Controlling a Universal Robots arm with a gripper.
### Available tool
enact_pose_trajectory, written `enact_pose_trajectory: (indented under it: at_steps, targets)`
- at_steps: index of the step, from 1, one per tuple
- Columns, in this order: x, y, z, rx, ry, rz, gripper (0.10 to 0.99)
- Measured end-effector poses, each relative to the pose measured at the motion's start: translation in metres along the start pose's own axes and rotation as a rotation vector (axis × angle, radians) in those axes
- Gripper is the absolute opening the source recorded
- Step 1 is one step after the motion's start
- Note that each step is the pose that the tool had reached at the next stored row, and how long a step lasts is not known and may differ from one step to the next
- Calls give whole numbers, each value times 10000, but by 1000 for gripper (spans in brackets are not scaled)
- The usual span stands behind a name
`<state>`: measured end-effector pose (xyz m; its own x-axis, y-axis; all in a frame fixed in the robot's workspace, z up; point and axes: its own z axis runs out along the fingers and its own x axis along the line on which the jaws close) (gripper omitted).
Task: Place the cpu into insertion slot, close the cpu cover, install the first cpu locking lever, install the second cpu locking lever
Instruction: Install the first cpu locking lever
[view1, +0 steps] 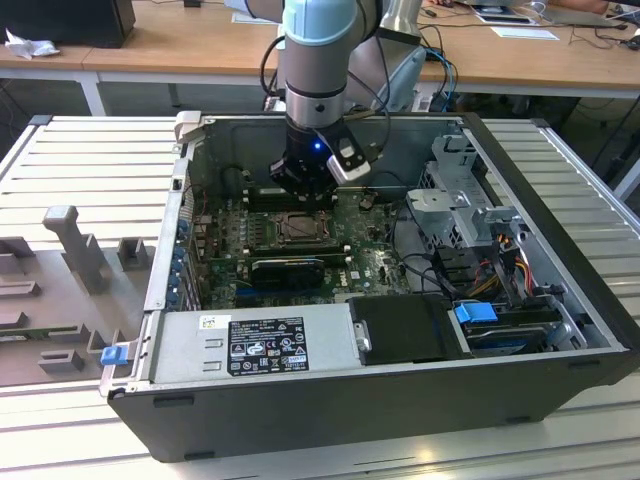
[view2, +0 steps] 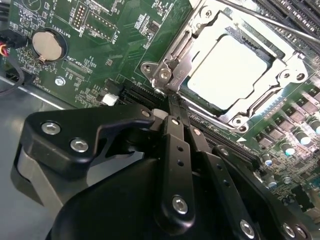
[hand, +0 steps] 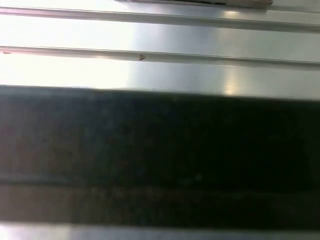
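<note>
The cpu (view2: 226, 70) lies flat with its silver top up inside the insertion slot (view1: 298, 229) on the green board. The silvery cpu cover (view2: 192, 37) is folded down around it, so the chip shows through its window. A thin metal lever rod (view2: 280, 27) runs along the cover's far edge. My gripper (view2: 172, 105) is shut, its two black fingers (view2: 175, 135) pressed together with nothing seen between them. The fingertips sit right at the cover's corner bracket (view2: 164, 75). Whether they touch it I cannot tell. In the exterior view the gripper (view1: 300, 190) hangs low over the socket.
The open computer case (view1: 560, 300) walls in the board. A power supply (view1: 260, 340) sits at the front and a drive cage (view1: 460, 200) with cables at the exterior view's right. Long black memory slots (view1: 288, 268) flank the socket. A coin cell (view2: 47, 45) is nearby.
</note>
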<state>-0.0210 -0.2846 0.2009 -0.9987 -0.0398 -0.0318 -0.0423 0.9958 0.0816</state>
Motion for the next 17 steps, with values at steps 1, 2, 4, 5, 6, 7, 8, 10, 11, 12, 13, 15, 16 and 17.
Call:
enact_pose_trajectory:
  at_steps: [1, 2, 4, 5, 6, 7, 8, 10, 11, 12, 13, 15, 16, 17]
  targets:
    - [0, 2, -7, -40, -6, 3, 106]
    - [-2, 6, -61, -36, -3, 2, 106]
    - [-6, 15, -182, -30, -1, 1, 106]
    - [-6, 14, -183, -33, -3, 0, 106]
    - [-6, 8, -184, -33, -2, -1, 106]
    - [-6, -1, -185, -31, -2, -1, 106]
    - [-5, -12, -186, -30, -1, 1, 106]
    - [-4, -25, -187, -30, -1, 2, 106]
    - [-4, -34, -188, -30, -1, 2, 106]
    - [-4, -40, -189, -30, -1, 1, 106]
    - [-3, -51, -189, -30, -2, 1, 106]
    - [-3, -61, -190, -30, -2, 2, 106]
    - [-2, -65, -190, -30, -2, 2, 106]
    - [-2, -67, -190, -31, -2, 2, 106]
